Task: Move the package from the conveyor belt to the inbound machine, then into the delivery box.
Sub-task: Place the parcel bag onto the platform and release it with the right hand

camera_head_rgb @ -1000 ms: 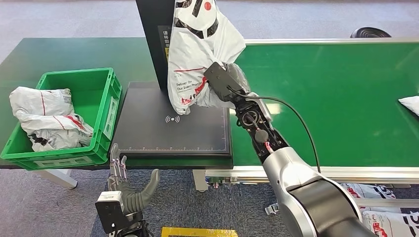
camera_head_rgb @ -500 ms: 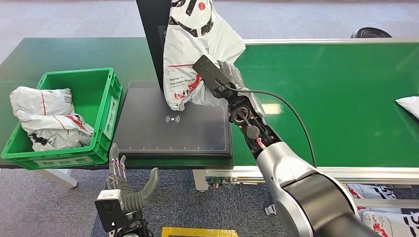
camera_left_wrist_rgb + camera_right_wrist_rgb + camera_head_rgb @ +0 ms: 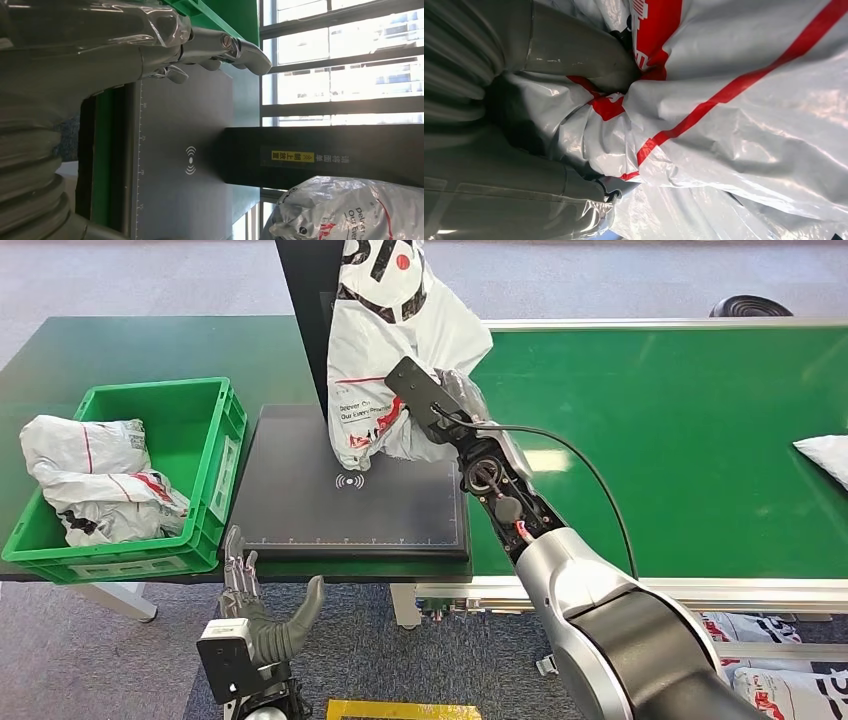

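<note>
Green conveyor belt beside right hand gripping package; left hand spread.

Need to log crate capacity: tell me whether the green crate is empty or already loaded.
Loaded. The green crate already holds crumpled white packages filling its left half; the right side shows bare green floor.

Silver right arm with a black cable, grey ribbed wrist cover, grey-fingered left hand
</note>
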